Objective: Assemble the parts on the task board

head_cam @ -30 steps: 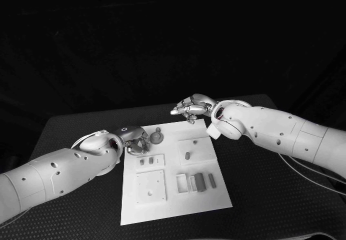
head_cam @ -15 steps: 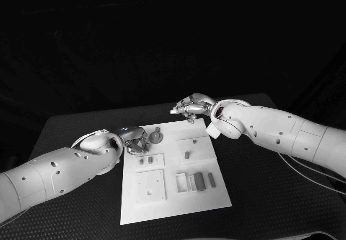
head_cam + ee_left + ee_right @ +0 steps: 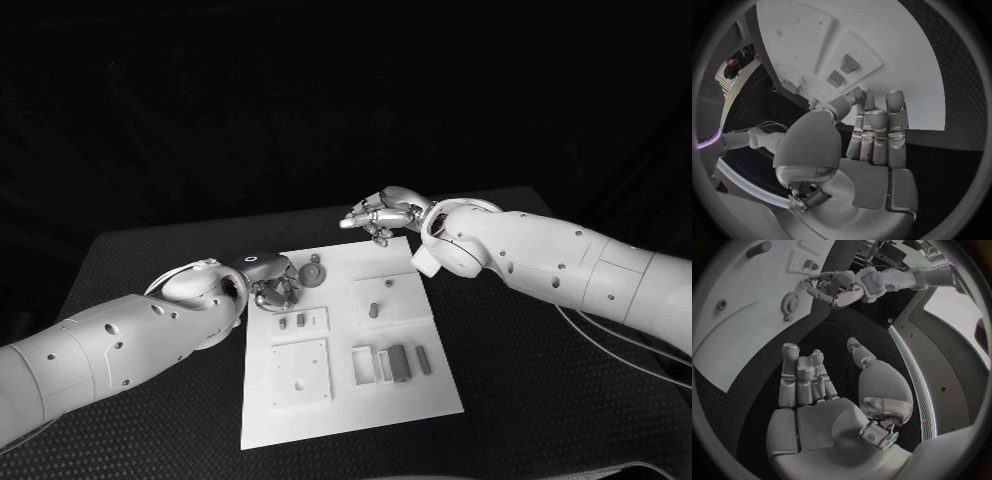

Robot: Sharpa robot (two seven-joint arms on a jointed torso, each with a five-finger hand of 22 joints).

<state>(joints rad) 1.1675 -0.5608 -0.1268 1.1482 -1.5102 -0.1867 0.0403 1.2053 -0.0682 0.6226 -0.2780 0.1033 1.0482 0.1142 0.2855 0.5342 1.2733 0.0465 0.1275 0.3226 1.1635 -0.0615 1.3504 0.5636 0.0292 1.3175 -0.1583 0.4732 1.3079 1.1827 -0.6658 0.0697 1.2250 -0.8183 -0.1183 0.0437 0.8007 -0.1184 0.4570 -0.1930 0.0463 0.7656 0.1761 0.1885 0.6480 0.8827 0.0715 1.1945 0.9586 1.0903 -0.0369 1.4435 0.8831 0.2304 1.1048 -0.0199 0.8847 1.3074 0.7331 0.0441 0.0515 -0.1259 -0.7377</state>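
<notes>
While hovering at the far end of the task board [image 3: 361, 410], seemingly between picks. Judged an early step, with parts lying loose or standing in their places and none seen carried. Left hand [image 3: 271, 285] low at the board's far left corner, just beside the gear [image 3: 315, 272]. Gear flat on the white surface, on the side of the fingers towards the board's middle; touching them or narrowly apart, cannot tell. Seen from the left wrist, fingers [image 3: 879, 130] curled towards the thumb and pressed side by side, thumb bent across to the first fingertip. Pinching something small there or nothing at all, impossible to say. Right hand [image 3: 381, 214] raised over the board's far edge, well apart from every part. Its fingers [image 3: 801, 377] laid together, thumb out to the side, palm bare, holding nothing. Nearer the robot on the board: two small pieces [image 3: 293, 321] on a raised tile, a peg [image 3: 374, 311] on the tile beside it, and a row of blocks [image 3: 389, 364]. Next move, probably: open the left fingers. Right hand free to steady the board.
</notes>
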